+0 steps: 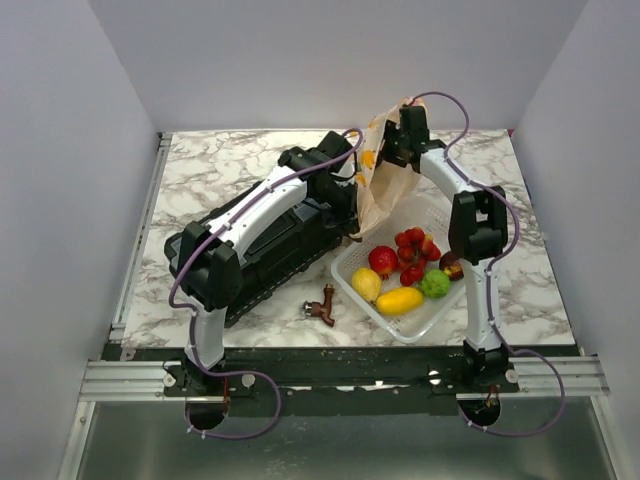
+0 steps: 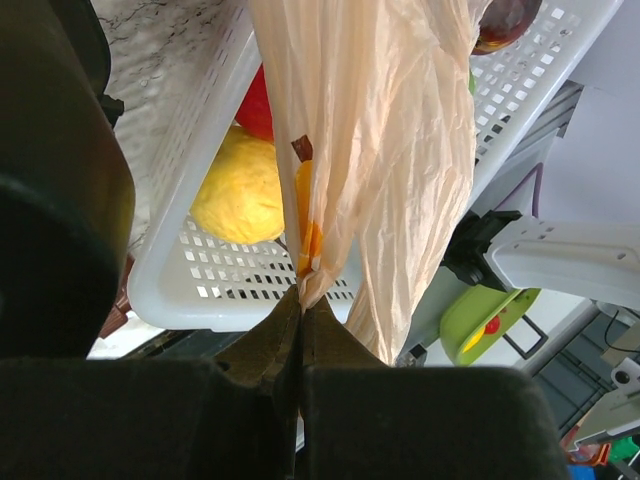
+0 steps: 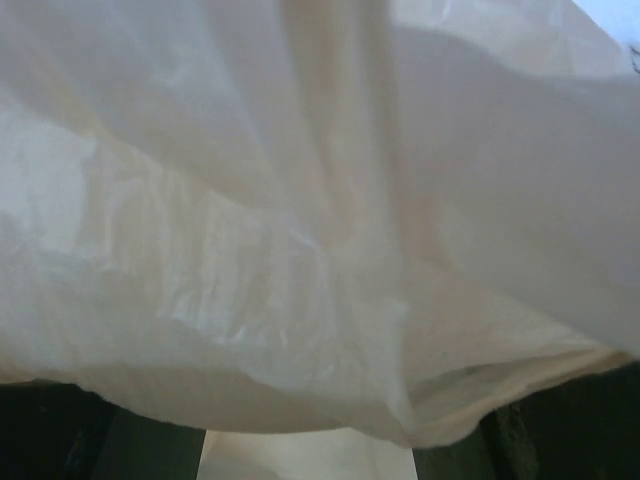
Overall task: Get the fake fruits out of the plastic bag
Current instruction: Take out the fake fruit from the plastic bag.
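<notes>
The plastic bag hangs stretched over the mesh basket, where the fake fruits already lie. The left fingers pinch its lower edge tight. The right fingers are opening, not gripping it.

Table: white marble pattern with grey veins, metal rail along the 9 o'clock edge. Black ribbed case lies slantwise, running from 8 o'clock toward centre. White mesh basket sits at 4 o'clock, set diagonally. Small brown object lies at 6 o'clock, between case and basket.
</notes>
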Robot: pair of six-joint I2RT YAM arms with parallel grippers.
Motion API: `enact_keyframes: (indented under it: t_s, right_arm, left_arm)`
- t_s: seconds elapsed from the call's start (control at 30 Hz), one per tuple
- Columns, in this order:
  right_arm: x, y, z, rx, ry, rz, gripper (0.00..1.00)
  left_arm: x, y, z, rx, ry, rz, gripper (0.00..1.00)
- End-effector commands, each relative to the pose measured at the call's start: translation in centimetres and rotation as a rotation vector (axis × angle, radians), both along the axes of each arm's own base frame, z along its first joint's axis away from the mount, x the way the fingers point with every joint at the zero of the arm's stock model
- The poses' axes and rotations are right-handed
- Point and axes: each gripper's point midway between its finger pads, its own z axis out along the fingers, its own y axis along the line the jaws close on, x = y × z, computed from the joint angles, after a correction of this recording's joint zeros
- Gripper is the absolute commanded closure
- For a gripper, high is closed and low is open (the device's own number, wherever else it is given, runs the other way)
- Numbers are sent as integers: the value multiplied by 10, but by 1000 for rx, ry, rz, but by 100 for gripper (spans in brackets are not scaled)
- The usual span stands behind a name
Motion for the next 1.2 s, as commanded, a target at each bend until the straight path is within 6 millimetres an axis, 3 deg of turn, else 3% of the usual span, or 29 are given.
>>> enact_keyframes:
  t_s: [0.0,0.4,0.6,0.67,0.8,0.93,1.17]
  right_arm:
    - [22,11,0,46,-49,8,31]
    - [41,13,-36,33,-20,-8,23]
    - [49,14,-45,54,-19,-40,25]
    - [49,15,-45,57,-13,-36,31]
    - [43,15,-30,59,-9,-25,49]
    - [27,10,1,44,-8,-16,62]
    - [-25,8,35,55,103,18,71]
  left_arm:
    - [-4,-2,-2,12,10,-19,100]
    - [-8,-2,-7,17,26,-32,100]
    - [-12,1,-10,25,32,-38,100]
    - [-13,2,-10,28,33,-40,100]
    - [-11,1,-10,27,27,-47,100]
    - [-5,1,-11,18,46,-32,100]
    - [17,-2,3,-65,58,45,100]
